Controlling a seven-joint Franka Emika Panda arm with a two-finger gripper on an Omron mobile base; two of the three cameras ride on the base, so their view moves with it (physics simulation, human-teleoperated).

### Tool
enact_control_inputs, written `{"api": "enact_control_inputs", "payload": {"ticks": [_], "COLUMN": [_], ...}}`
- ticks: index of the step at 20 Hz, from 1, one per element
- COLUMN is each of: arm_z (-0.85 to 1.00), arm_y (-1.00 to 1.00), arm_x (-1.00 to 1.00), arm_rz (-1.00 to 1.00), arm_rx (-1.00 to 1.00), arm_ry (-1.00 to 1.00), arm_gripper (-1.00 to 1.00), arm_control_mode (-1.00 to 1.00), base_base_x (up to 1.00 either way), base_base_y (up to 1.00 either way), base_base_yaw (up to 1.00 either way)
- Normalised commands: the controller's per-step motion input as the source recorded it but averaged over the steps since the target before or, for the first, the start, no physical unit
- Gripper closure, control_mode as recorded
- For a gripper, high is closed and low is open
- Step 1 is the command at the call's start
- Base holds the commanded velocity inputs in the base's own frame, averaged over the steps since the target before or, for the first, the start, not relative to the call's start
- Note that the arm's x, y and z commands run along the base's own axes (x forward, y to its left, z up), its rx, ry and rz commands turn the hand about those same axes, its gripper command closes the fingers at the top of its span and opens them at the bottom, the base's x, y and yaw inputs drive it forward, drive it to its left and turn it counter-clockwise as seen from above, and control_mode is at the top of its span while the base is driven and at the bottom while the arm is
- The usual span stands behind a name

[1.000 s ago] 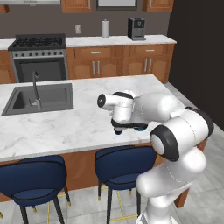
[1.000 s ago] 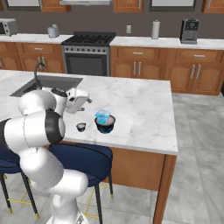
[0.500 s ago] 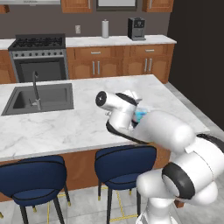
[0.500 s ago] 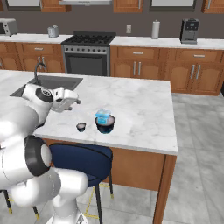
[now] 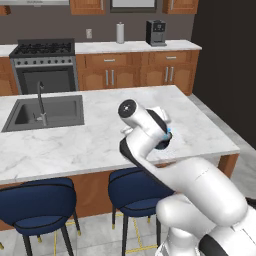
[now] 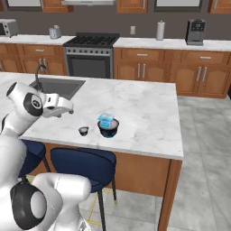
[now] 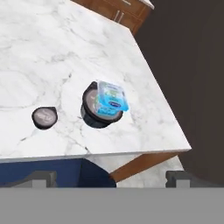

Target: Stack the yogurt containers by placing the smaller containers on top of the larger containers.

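The claw hangs wide and empty. Ahead of it and below, the light-blue cup sits on the wide dark tub — one stack looks made. The tiny dark cup stands just beside the tub, apart, near the counter edge — open marble behind.
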Motion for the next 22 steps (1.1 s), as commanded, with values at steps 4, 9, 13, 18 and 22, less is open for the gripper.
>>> {"api": "enact_control_inputs", "payload": {"ticks": [4, 9, 13, 18, 22], "arm_z": [0.06, 0.07, 0.05, 0.02, 0.00], "arm_y": [0.09, 0.13, 0.21, 0.16, 0.00], "arm_x": [-0.50, -0.28, -0.08, 0.00, 0.01], "arm_rz": [-0.05, -0.08, -0.06, -0.08, -0.10], "arm_rx": [0.18, 0.19, 0.18, 0.17, 0.11], "arm_ry": [0.00, 0.00, 0.01, 0.01, 0.00], "arm_gripper": [-1.00, -1.00, -1.00, -1.00, -1.00], "arm_control_mode": [-1.00, -1.00, -1.00, -1.00, -1.00], "base_base_x": [0.00, 0.00, 0.00, 0.00, 0.00], "base_base_y": [0.00, 0.00, 0.00, 0.00, 0.00], "base_base_yaw": [0.00, 0.00, 0.00, 0.00, 0.00]}}
